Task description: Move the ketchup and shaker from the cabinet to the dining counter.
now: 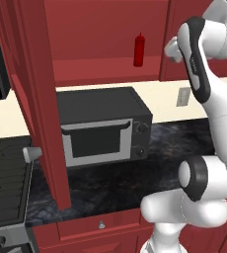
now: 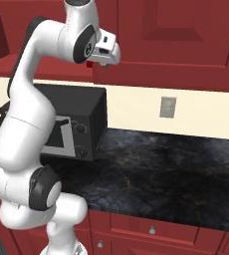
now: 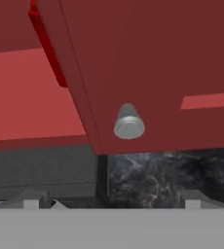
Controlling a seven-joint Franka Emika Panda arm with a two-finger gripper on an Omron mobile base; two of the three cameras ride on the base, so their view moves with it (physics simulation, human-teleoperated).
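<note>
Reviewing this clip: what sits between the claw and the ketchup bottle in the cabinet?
In the hand view, a closed cabinet door with a round silver knob stands ahead; the ketchup shows past the door's left edge.

Cabinet (image 1: 105,34) left half open; shelf (image 1: 105,66) bare either side of ketchup (image 1: 139,50), reachable from the front. Swung-out door (image 1: 36,99) walls off the left. Closed right door (image 3: 148,68) with knob (image 3: 129,123) sits directly ahead of the hand camera. Toaster oven (image 1: 103,126) occupies the counter (image 1: 174,148) beneath; counter to its right is free.
</note>
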